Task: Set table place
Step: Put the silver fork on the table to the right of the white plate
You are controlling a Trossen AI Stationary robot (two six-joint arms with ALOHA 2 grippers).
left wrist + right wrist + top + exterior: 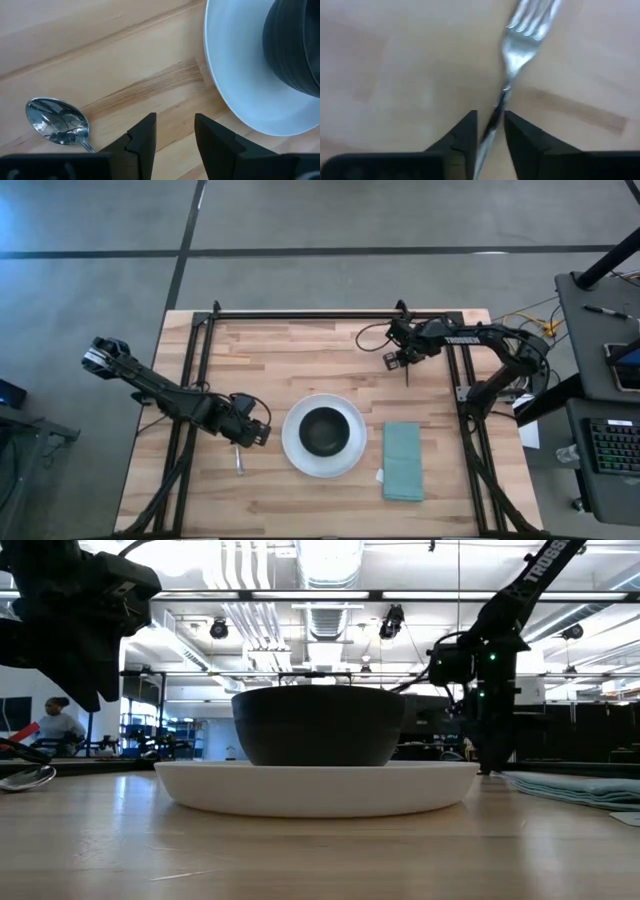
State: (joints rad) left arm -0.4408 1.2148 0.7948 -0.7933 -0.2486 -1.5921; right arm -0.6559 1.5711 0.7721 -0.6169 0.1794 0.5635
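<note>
A round white plate (300, 455) lies near the table's front middle with a black bowl (322, 430) on it. A folded teal napkin (403, 461) lies flat to the plate's right. A silver spoon (238, 463) lies on the wood left of the plate; its bowl shows in the left wrist view (57, 120). My left gripper (252, 433) is open and empty above the wood between spoon and plate. My right gripper (402, 358) is at the far right, closing on a silver fork (520, 45). My right gripper has the fork's handle (496, 112) between its two fingers, not yet pinched. The fingers lie along the handle, and the tines (536, 10) point away past the fingertips. Whether the tines touch the table I cannot tell.
Black frame rails (190, 380) run along the table's left, right and far sides. The plate rim (225, 100) is close beside my left gripper. A desk with a keyboard (612, 445) stands beyond the table's right edge. A person (55, 725) sits far off in the room.
</note>
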